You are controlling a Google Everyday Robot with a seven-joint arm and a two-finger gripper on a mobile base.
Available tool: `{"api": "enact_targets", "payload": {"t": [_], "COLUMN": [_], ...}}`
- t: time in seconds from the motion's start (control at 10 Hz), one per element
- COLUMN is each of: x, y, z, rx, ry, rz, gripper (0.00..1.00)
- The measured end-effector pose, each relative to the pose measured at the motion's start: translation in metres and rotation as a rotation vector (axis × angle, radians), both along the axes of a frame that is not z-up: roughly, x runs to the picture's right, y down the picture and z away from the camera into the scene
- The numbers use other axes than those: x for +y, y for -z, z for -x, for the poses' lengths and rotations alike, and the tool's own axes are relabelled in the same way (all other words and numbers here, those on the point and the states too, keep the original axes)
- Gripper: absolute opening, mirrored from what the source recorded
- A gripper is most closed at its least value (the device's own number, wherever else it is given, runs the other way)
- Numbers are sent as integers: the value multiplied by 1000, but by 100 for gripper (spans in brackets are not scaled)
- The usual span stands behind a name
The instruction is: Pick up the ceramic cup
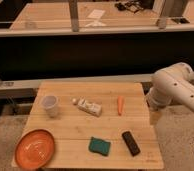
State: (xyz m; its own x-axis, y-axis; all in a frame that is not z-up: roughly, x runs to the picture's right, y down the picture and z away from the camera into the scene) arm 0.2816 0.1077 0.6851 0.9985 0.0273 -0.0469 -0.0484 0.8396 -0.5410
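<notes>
The small white ceramic cup (50, 105) stands upright on the far left part of the wooden tabletop (110, 135), behind the round orange plate (35, 148). The robot's hand (154, 116) hangs at the tabletop's right edge, released and empty, well apart from the cup.

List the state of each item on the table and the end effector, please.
ceramic cup: upright, ungrasped.
orange plate: flat, nothing on it.
white carton: lying on its side.
green sponge: lying flat.
end effector: open, holding nothing, by the right edge of the table, away from the cup.
</notes>
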Motion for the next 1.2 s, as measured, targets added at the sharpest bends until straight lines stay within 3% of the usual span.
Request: {"api": "enact_targets", "payload": {"t": [0.7, 1.0, 1.2], "x": [0, -16, -20], "y": [0, -2, -2], "z": [0, 30, 37], "rx": [0, -25, -26], "ry": [1, 46, 59], "rz": [0, -12, -13], "gripper": [80, 80, 80]}}
